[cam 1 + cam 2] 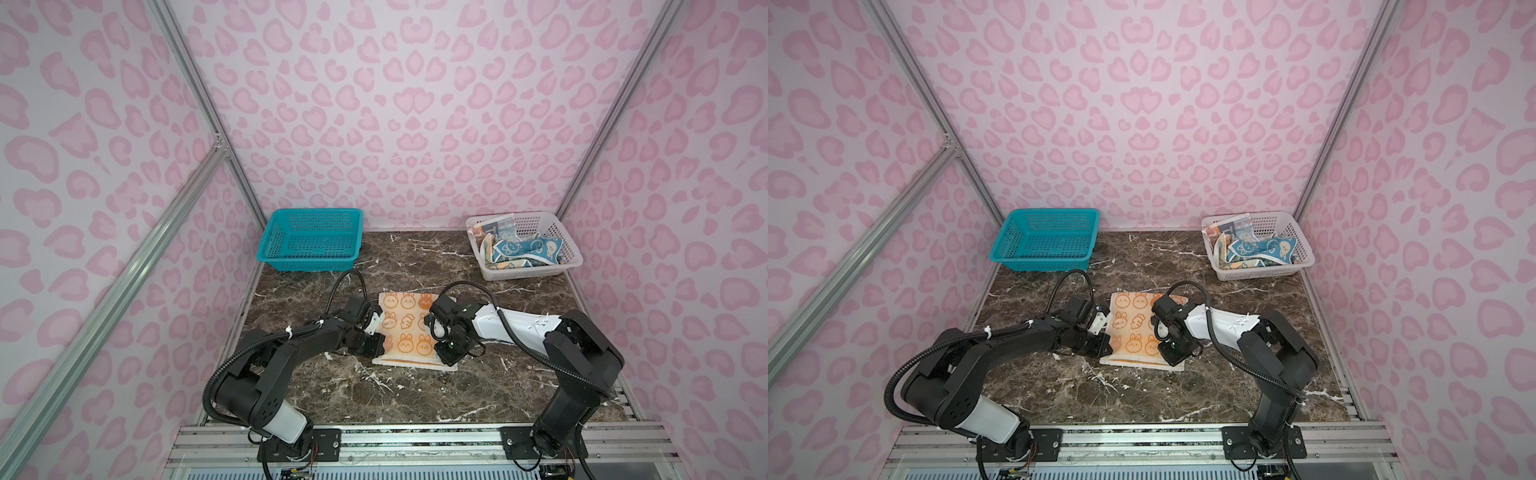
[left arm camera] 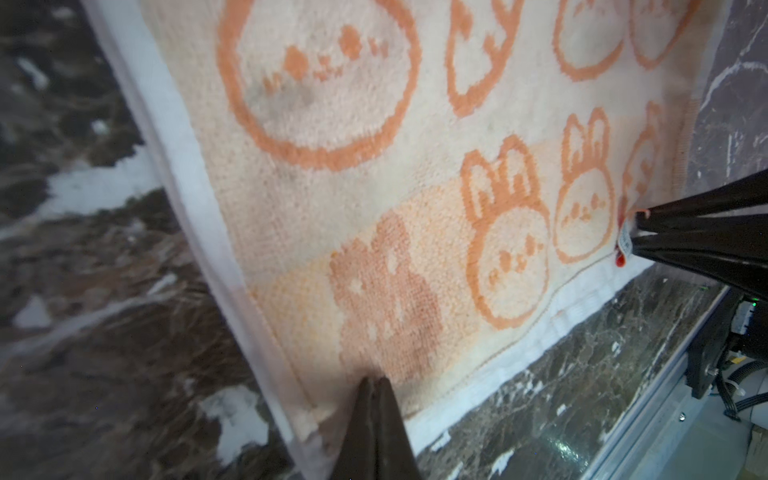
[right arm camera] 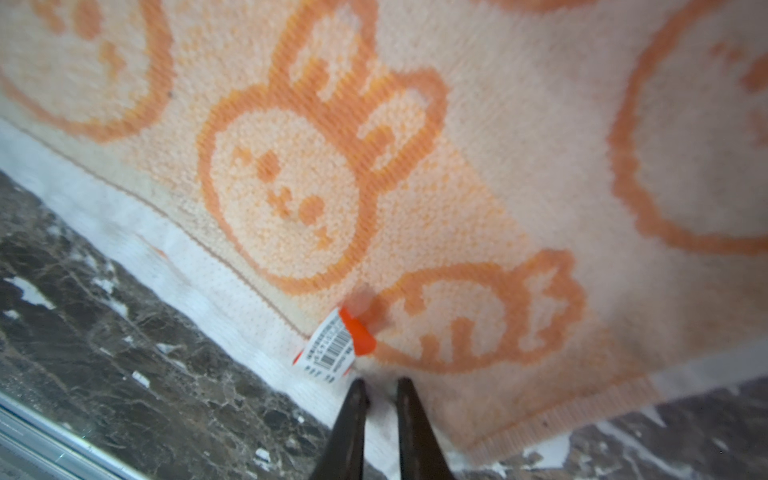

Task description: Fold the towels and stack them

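Here, the first fold appears to be starting: the orange towel lies flat mid-way on the surface. The left fingers pinch its 7 o'clock corner shut, and the right fingers, nearly closed, nip the 5 o'clock hem. The next move likely needs both corners lifted evenly toward 12 o'clock.

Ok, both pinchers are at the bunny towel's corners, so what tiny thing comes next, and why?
Probably squeeze the right gripper fully shut. The orange towel lies flat and the left gripper is shut on its near left corner, but the right jaws show a slim gap around the hem beside the tag. Lifting now might raise only one corner and skew the fold.
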`<action>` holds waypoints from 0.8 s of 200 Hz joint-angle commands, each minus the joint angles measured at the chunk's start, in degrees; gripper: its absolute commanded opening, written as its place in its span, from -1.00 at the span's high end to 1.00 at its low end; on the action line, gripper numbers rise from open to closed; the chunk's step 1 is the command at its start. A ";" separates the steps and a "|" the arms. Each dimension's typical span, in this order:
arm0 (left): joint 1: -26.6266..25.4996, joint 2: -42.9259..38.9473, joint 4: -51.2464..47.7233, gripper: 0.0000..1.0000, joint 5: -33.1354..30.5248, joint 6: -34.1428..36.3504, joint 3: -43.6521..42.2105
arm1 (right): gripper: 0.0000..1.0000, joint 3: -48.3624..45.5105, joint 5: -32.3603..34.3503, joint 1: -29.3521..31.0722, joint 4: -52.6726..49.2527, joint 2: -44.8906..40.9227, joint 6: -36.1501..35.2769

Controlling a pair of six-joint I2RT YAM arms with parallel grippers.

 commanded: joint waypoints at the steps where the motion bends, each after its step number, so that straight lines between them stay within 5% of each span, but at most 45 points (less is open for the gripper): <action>1: -1.01 0.76 -1.50 0.94 -2.62 -1.20 -1.01 | 0.65 -0.02 6.51 -0.03 -2.79 1.88 0.01; 78: -2.76 -5.53 -2.33 0.94 -8.07 -1.95 0.51 | 0.63 0.34 7.68 -1.44 0.12 -3.35 -0.40; 130: -2.67 -9.51 -2.44 0.94 -16.83 -4.48 8.09 | 0.74 -0.24 5.17 -7.24 9.65 -10.77 4.02; 160: -0.46 -6.67 -3.08 0.94 -21.99 -7.37 13.43 | 0.62 1.14 5.74 -12.23 13.25 -10.94 7.39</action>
